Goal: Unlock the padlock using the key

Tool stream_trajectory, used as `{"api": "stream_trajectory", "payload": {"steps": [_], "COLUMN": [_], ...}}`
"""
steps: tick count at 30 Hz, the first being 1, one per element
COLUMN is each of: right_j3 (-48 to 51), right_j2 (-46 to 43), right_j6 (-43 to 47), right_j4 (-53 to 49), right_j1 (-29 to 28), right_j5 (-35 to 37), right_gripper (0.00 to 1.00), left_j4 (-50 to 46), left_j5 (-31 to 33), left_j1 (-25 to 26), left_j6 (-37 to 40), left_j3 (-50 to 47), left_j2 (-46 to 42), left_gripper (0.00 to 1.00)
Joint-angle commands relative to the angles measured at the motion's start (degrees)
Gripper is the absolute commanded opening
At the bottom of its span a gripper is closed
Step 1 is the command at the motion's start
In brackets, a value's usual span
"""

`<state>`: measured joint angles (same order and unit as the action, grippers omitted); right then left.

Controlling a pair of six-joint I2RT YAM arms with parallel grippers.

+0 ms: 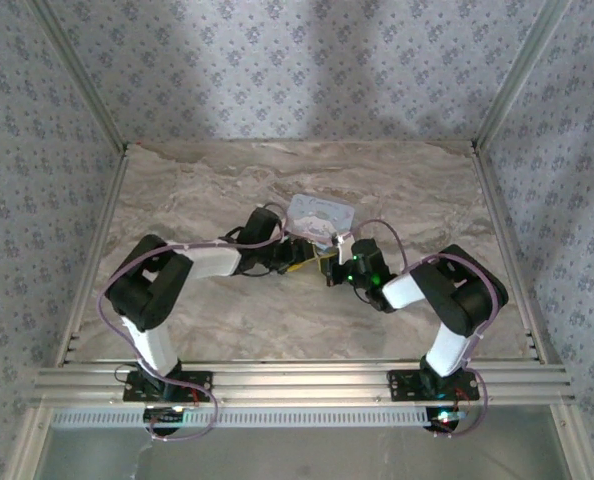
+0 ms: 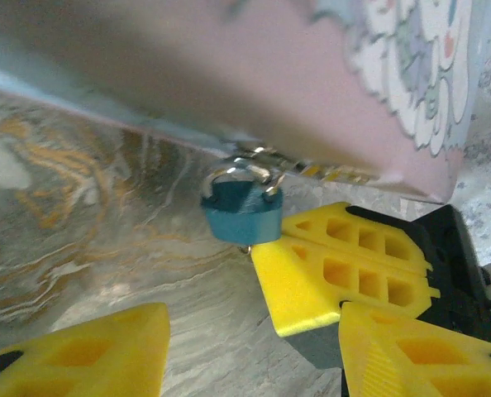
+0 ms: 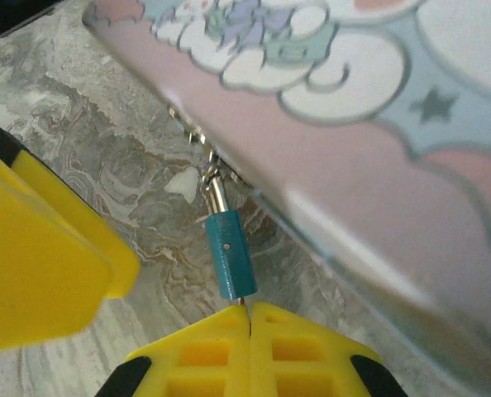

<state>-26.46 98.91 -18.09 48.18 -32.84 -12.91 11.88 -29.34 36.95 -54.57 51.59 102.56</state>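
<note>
A small dark-blue padlock [image 2: 244, 213] with a silvery shackle hangs from a metal hasp on the lower edge of a pastel pink-and-blue box printed with cartoon clouds [image 2: 270, 74]. The box rests near the centre of a marbled beige stone-pattern worktop [image 1: 207, 180].

In the left wrist view the padlock shows its broad face. Its long axis is close to upright, with the shackle at 12 o'clock and the flat base at 6 o'clock, tipped slightly.

In the right wrist view it is seen edge-on. Its long axis slants from the shackle at 11 o'clock down to the base at 5 o'clock, so the base points at the right gripper [image 3: 247, 318].

That gripper's yellow fingers [image 3: 204, 351] are pressed together. They pinch a thin silvery key [image 3: 244, 303], of which just a sliver shows. The sliver meets the padlock's base.

The left gripper [image 2: 254, 339] has its yellow fingers [image 2: 88, 351] spread well apart, at 7 and 5 o'clock in its own view. They hold nothing, and the padlock lies beyond the gap at 12 o'clock, untouched by them.

From above, both arms meet just at 6 o'clock of the box.
</note>
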Motion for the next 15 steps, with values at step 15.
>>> {"api": "stream_trajectory", "payload": {"steps": [15], "right_j3": [-2.3], "right_j2": [-4.7], "right_j6": [-12.5], "right_j4": [-9.5], "right_j1": [-1.4], "right_j5": [-2.9], "right_gripper": [0.00], "left_j4": [20.9], "left_j5": [-2.4], "left_j1": [-1.3], "left_j6": [-13.1], "left_j3": [-7.4], "left_j2": [1.6], "left_gripper": [0.55]}}
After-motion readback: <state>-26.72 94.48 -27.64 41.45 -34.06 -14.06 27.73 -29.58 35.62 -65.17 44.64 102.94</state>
